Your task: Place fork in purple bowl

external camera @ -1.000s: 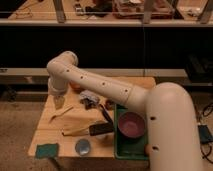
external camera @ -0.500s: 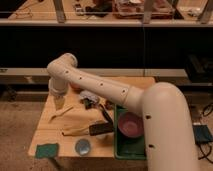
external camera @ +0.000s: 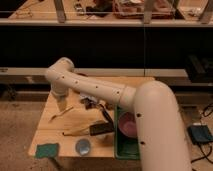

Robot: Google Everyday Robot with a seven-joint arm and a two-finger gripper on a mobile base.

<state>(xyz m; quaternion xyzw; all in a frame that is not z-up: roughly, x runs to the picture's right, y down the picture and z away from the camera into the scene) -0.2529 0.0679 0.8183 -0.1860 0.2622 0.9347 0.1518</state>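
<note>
Claw (external camera: 62, 104) hangs over left part of table (external camera: 50, 132) — can't tell if it's open or closed.
Fork (external camera: 60, 114) lies flat on table just under the claw, well apart from purple bowl (external camera: 127, 125) — bowl sits in green tray (external camera: 121, 150) at right.

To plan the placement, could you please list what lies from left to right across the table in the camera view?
Green cloth, fork with the end effector just above it, grey-blue disc, purple bowl in the green tray.

Dim room, wooden counter (external camera: 50, 131) on speckled floor (external camera: 20, 122).
Dark shelving (external camera: 105, 47) behind (gripper (external camera: 62, 103) hangs over the counter's left end).
</note>
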